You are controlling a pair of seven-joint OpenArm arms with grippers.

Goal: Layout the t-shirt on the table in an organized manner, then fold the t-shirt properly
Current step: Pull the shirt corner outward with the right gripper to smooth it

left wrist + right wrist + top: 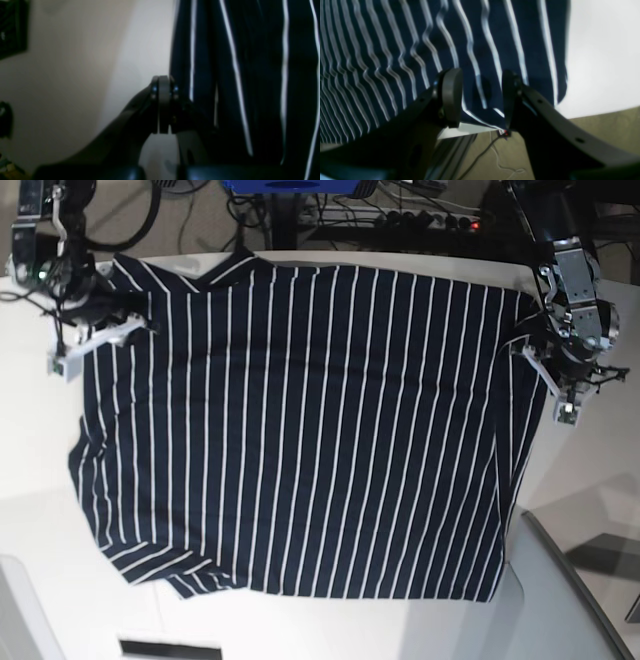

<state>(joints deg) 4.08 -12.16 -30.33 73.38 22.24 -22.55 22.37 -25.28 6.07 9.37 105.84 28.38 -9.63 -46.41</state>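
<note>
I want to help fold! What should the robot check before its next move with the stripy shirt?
1. t-shirt spread flat on the table: mostly ok, bottom edge rumpled.
2. right gripper open: ok, nothing between its pads.
3. left gripper shut: ok.
4. Left gripper holding cloth: cannot tell, it sits right beside the shirt's edge.
5. Shirt fully on the table: cannot tell, its far edge lies at the rim.
</note>
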